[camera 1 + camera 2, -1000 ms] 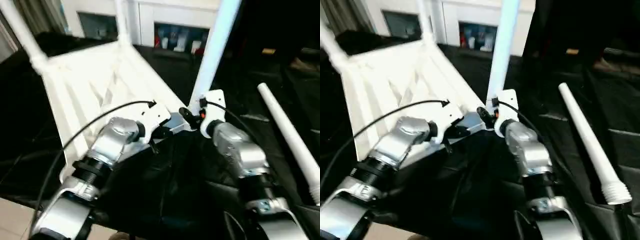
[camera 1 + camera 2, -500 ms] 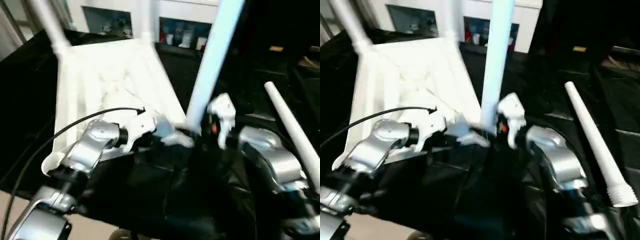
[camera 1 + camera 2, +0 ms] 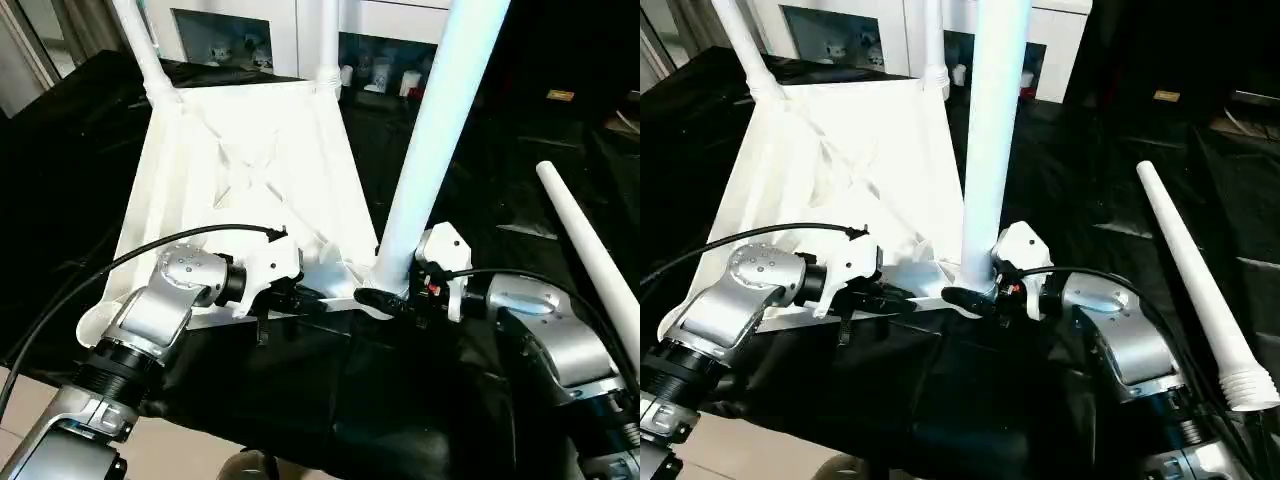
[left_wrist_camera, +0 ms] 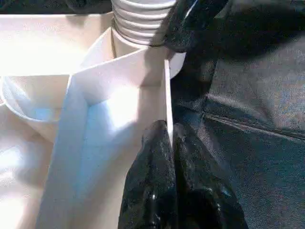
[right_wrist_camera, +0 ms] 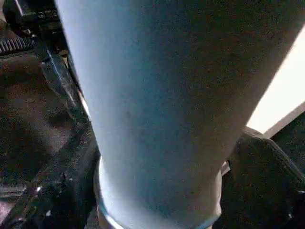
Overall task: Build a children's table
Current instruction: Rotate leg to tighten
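Left eye view: the white table top (image 3: 240, 170) lies upside down on the black-covered bench (image 3: 60, 170), ribs facing up. Two legs (image 3: 140, 45) already stand in the far corner sockets. A third leg (image 3: 435, 130) stands in the near corner, and the right gripper (image 3: 385, 298) sits around its base. The left gripper (image 3: 285, 300) is at the near edge of the top, just beside that corner. The fourth leg (image 3: 590, 265) lies loose on the bench, well apart on the right.

Right eye view: the loose leg's threaded end (image 3: 1248, 385) points toward the robot. So one leg is left to fit, I think, and the near-left socket waits for it.

Left wrist view: the left gripper's fingers (image 4: 157, 176) are pinched on a thin rib of the top. Leg threads (image 4: 140, 19) show above the socket, so that leg may need more turning.

Right wrist view: the right gripper's fingers (image 5: 62, 176) wrap the third leg on both sides.
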`<state>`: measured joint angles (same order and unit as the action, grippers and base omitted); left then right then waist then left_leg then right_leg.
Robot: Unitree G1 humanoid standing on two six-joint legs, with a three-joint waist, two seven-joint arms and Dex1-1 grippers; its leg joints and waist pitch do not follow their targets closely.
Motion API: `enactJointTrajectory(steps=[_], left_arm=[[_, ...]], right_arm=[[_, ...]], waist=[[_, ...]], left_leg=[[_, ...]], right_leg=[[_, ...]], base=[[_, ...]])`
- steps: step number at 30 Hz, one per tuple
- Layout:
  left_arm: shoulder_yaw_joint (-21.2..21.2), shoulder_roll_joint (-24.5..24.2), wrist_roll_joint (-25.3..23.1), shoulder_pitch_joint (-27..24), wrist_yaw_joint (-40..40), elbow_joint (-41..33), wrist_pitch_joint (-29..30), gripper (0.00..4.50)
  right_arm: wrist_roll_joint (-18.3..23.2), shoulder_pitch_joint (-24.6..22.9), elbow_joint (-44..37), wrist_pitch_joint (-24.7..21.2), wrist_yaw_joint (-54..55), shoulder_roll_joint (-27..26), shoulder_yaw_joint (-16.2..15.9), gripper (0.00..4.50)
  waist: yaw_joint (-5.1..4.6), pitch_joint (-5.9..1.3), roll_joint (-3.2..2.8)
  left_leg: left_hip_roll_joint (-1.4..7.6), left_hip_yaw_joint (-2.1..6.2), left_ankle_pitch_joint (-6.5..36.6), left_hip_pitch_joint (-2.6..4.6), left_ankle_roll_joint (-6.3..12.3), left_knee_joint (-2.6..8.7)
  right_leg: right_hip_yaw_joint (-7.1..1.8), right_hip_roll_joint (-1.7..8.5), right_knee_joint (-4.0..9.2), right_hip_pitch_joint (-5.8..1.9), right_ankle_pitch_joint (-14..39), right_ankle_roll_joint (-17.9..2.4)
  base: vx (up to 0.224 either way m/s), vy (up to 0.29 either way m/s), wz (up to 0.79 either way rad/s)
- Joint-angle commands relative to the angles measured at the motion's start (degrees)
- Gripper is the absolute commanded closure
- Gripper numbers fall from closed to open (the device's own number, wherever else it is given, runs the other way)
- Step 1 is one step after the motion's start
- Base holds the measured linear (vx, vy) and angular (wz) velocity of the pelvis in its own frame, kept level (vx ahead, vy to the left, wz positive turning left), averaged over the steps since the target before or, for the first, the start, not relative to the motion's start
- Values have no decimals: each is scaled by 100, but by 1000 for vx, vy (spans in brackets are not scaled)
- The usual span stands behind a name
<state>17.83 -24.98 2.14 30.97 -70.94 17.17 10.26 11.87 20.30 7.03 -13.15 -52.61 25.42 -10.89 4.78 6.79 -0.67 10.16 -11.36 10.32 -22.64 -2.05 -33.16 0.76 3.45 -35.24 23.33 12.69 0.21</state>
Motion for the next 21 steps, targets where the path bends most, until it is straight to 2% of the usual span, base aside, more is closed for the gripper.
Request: enactJointTrajectory(steps=[1,4,10,21], left_arm=[[-73,101,391,35,-229,-396,-192,450],[-82,88,384,42,-252,-377,-194,450],[-75,62,386,90,-266,-315,-217,450],[-45,47,232,59,-84,-230,-185,450]], right_arm=[[17,-26,50,53,-23,-13,-21,92],[17,-17,97,79,-43,-40,-7,126],[-30,-10,223,200,-77,-50,-17,166],[-148,-68,444,192,168,-186,-17,176]], waist=[[-49,-368,33],[-50,-365,30],[-57,-368,21],[-68,-383,12]], left_leg=[[310,112,73,154,728,288],[311,114,68,154,753,288],[312,115,67,158,745,285],[308,117,32,150,766,277]], right_leg=[[-212,403,223,-288,-1161,-1789],[-208,408,224,-289,-1143,-1786],[-206,406,222,-290,-1099,-1819],[-198,406,211,-294,-1144,-1864]], base=[[0,0,0],[0,0,0],[0,0,0],[0,0,0]])
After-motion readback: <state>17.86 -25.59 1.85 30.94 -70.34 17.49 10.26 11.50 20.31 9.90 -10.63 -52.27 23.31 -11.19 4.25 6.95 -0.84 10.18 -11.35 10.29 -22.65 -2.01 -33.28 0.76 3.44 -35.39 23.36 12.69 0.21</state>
